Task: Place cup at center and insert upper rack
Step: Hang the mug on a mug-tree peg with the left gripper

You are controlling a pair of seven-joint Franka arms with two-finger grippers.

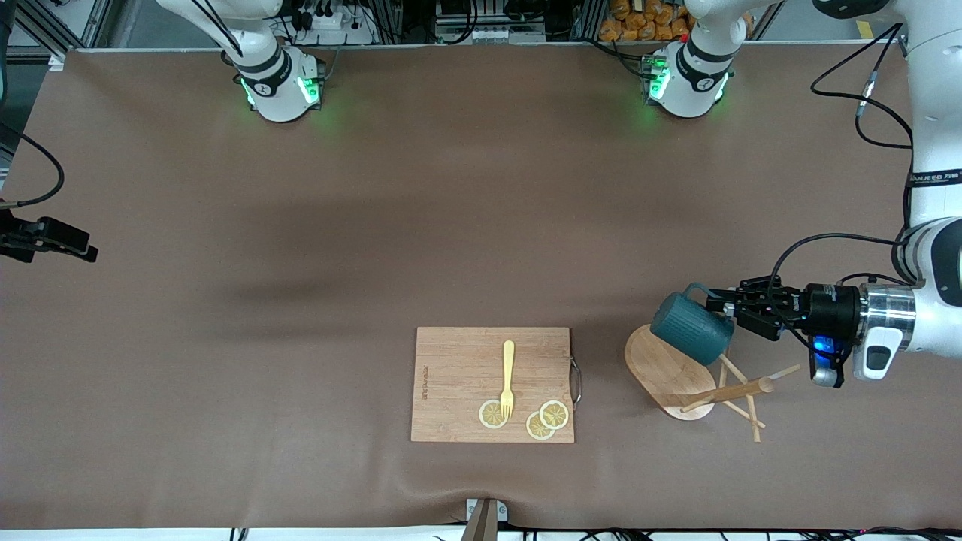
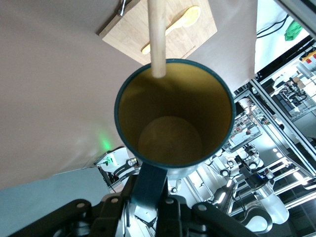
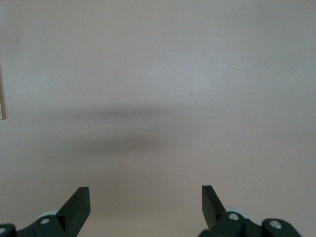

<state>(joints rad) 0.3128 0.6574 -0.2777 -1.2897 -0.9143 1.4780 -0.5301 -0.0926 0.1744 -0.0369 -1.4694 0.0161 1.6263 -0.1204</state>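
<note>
The dark teal cup (image 1: 688, 324) hangs tilted in the air, and my left gripper (image 1: 715, 302) is shut on its loop handle. It is over the oval base of the upper rack (image 1: 665, 368), a wooden mug tree that stands upright at the left arm's end of the table. In the left wrist view the cup's (image 2: 173, 113) tan inside faces the camera. The left gripper (image 2: 150, 197) clamps the handle there, and the rack's post (image 2: 157, 34) reaches to the rim. My right gripper (image 3: 145, 190) is open over bare brown cloth, holding nothing.
A rectangular wooden cutting board (image 1: 451, 361) lies near the table's front edge, toward the middle. A yellow fork (image 1: 508, 376) and lemon slices (image 1: 554, 414) lie on it. The rack's thin pegs (image 1: 740, 398) stick out in several directions.
</note>
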